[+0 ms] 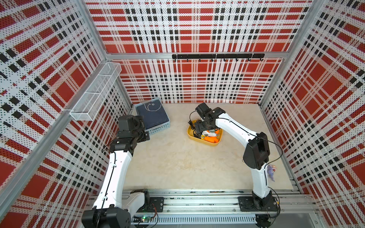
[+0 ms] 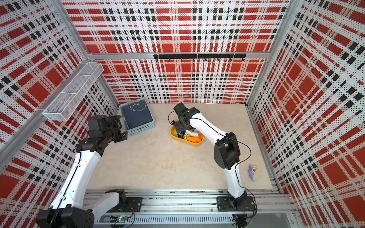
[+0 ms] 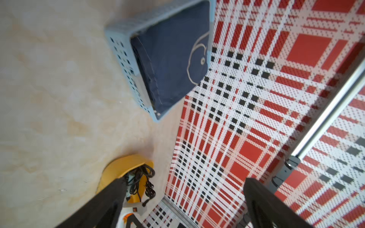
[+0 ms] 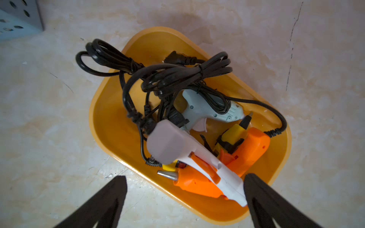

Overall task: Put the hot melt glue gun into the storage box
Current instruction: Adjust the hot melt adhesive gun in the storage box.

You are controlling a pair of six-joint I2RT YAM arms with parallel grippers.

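Note:
The yellow storage box (image 1: 214,145) (image 2: 194,145) stands on the table right of centre. Several hot melt glue guns lie in it with tangled black cords (image 4: 167,79): a white one (image 4: 189,158), a grey one (image 4: 209,110) and an orange one (image 4: 248,150). One cord loop hangs over the box's rim (image 4: 102,126). My right gripper (image 4: 185,177) (image 1: 197,130) hovers open over the box's near-left part, and the white gun's end lies beside one finger. My left gripper (image 3: 185,180) (image 1: 145,135) is open and empty, off to the left by the blue basket; the box (image 3: 118,165) shows at its view's edge.
A pale blue perforated basket (image 1: 158,129) with dark blue cloth sits at the back left. A white wire rack (image 1: 94,94) hangs on the left wall and a black hook rail (image 1: 217,56) on the back wall. A small purple toy (image 2: 252,171) lies near the right arm's base.

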